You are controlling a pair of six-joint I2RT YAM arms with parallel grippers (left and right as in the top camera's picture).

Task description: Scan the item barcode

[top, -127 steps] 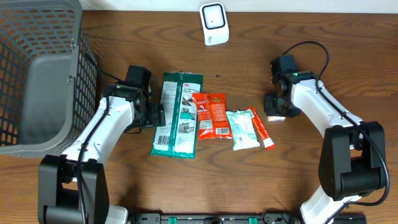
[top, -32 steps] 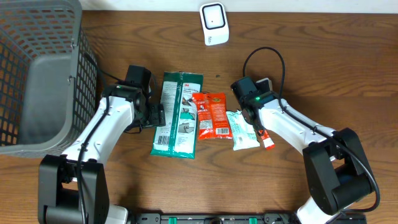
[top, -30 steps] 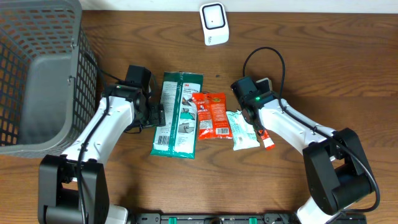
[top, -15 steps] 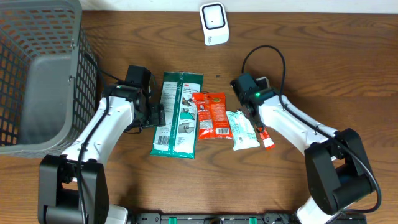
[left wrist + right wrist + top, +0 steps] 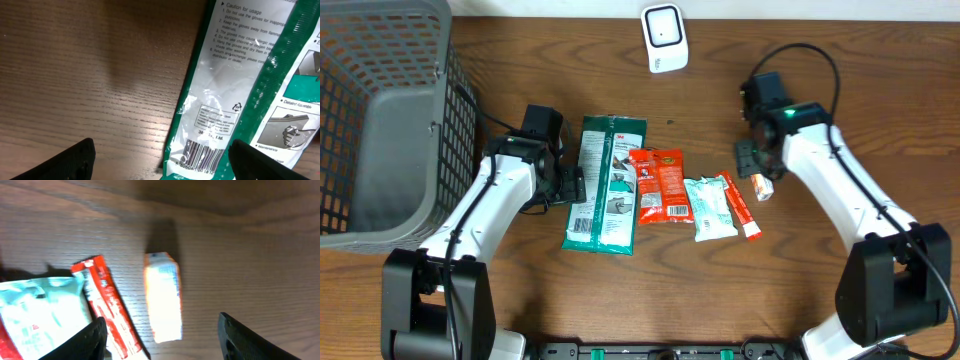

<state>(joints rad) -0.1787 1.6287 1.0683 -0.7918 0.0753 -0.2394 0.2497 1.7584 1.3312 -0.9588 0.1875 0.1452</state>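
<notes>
Both stand parted, my left gripper and right gripper; the left wrist view shows the barcode on the green plastic packet beneath it.

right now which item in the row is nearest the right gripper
The small white box, alone at the row's right end, directly below the right gripper; the red stick lies further left.

Shop checkout mock-up: scanner, basket, packets.

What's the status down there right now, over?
Left pincer open at green packet edge. Right pincer open, white box lying loose beneath. Nothing covers scanner.
</notes>
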